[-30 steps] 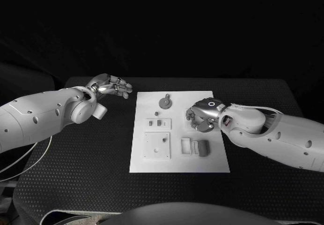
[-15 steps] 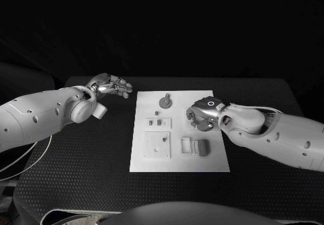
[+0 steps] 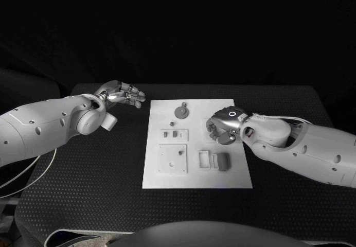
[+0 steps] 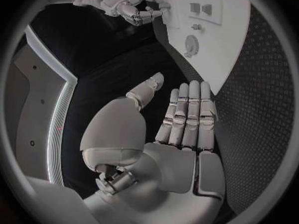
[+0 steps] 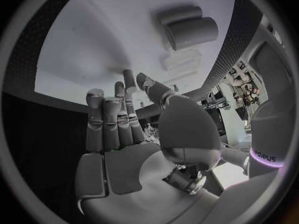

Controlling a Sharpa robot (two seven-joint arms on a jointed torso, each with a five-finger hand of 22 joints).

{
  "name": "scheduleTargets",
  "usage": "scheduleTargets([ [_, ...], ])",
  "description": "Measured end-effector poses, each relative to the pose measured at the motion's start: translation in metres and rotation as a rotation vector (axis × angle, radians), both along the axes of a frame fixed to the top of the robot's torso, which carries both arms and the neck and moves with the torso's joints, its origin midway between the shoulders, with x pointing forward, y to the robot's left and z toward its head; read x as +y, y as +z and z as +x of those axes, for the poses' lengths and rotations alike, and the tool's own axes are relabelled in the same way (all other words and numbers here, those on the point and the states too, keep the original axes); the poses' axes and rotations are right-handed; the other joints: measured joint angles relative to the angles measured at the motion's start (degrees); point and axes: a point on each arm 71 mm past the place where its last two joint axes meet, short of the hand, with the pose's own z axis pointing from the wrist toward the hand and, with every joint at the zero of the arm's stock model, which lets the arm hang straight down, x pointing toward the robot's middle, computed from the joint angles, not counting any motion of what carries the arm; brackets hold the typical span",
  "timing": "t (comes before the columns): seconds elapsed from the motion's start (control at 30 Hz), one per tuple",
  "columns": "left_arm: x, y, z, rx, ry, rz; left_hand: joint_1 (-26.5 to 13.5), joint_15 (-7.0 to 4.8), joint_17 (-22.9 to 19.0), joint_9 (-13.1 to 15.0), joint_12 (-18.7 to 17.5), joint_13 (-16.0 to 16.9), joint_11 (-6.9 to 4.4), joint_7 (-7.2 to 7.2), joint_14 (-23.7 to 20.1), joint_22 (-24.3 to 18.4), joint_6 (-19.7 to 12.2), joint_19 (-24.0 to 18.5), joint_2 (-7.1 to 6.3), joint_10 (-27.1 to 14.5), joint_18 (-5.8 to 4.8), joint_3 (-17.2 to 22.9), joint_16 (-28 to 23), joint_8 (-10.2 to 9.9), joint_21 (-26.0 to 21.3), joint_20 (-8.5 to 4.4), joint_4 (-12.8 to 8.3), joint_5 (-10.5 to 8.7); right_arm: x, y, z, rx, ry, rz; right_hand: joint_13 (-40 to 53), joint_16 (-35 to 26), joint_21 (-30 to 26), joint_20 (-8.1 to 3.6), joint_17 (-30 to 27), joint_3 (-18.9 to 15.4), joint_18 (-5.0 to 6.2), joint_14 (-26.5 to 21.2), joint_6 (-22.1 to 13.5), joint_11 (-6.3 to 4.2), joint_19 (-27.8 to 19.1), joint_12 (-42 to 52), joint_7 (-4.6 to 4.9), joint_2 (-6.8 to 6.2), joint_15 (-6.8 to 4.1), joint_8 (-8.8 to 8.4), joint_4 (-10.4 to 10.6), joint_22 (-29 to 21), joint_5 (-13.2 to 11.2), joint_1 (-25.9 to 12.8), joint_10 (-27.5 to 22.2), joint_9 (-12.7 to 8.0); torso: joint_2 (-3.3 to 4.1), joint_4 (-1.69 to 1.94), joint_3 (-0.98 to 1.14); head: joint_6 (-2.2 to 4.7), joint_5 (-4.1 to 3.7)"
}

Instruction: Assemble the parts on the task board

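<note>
The task board (image 3: 194, 170) lay flat in the middle of the black table (image 3: 89, 175), with small grey parts (image 3: 219, 161) on it. The right hand (image 3: 224, 126) hung over its right edge, fingers apart, holding nothing. The left hand (image 3: 122, 94) was beside its far left corner, fingers straight and together, also empty.

Bare black table (image 3: 89, 170) flanking task board (image 3: 223, 177); right hand (image 3: 223, 127) over board's right edge, blocking access.
</note>
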Motion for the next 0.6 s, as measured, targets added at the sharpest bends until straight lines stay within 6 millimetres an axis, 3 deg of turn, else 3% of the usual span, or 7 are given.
scheduleTargets([
  [0.23, 0.0004, -0.0001, -0.0001, 0.002, -0.001, 0.000, 0.00, 0.00, 0.04, 0.00, 0.00, -0.05, 0.00, 0.00, 0.00, -0.02, 0.00, 0.00, 0.00, 0.00, 0.00, 0.00, 0.00, 0.00, 0.00, 0.00, 0.00, 0.00, 0.0003, -0.0001, -0.0002, 0.000, 0.000, -0.003, 0.17, 0.00, 0.00, 0.01, 0.00, 0.32, 0.00, 0.00, 0.00, 0.00, -0.01, 0.00, 0.00, 0.16, 0.00, 0.00, 0.32, 0.00, 0.00, 0.16, 0.00, -0.04, 0.00, 0.01, 0.00, -0.06, -0.02],
  [0.37, 0.0003, -0.0002, -0.0001, 0.004, -0.002, -0.001, -0.11, 0.00, 0.10, 0.00, 0.00, -0.11, 0.00, 0.00, 0.00, -0.01, 0.00, 0.00, 0.11, 0.00, 0.00, -0.09, 0.00, 0.00, 0.00, 0.00, 0.09, 0.00, 0.0013, 0.0002, -0.0008, -0.001, 0.004, -0.001, 0.72, 0.00, 0.00, 0.08, 0.05, 0.49, 0.00, -0.10, 0.00, -0.55, -0.08, 0.51, 0.00, 1.29, -0.11, 0.00, -0.06, 0.00, 0.00, 1.26, 0.56, 0.03, 0.00, 0.02, 0.00, -0.09, -0.05],
  [0.47, 0.0005, -0.0003, 0.0000, 0.004, -0.002, -0.001, -0.26, 0.00, 0.10, -0.01, 0.00, -0.11, 0.00, 0.00, 0.00, -0.07, 0.00, 0.00, 0.26, 0.00, 0.00, -0.15, 0.00, 0.00, 0.00, 0.00, 0.15, 0.00, 0.0025, 0.0005, -0.0014, -0.003, 0.008, 0.001, 1.62, 0.00, 0.00, -0.13, 0.05, 0.64, 0.00, 0.10, 0.88, -1.38, 0.13, 1.79, -0.03, 2.79, -0.92, 0.00, -0.97, 0.00, 0.00, 1.50, 2.46, 0.28, 0.00, 0.03, 0.01, -0.13, -0.05],
  [0.6, 0.0005, -0.0003, -0.0001, 0.005, -0.002, -0.002, -0.26, 0.00, 0.16, -0.05, 0.00, -0.11, 0.00, 0.00, 0.00, -0.07, 0.00, 0.00, 0.26, 0.00, 0.00, -0.15, -0.22, 0.00, 0.00, 0.00, 0.15, 0.00, 0.0026, 0.0005, -0.0015, -0.004, 0.009, 0.001, 2.12, 0.00, 0.00, -0.13, -0.07, 0.96, 0.00, 0.13, 1.58, -1.75, 0.14, 2.24, -0.07, 3.61, -1.30, 0.37, -1.29, 0.00, 0.00, 1.87, 3.21, 0.42, 0.00, 0.03, 0.01, -0.17, -0.06],
])
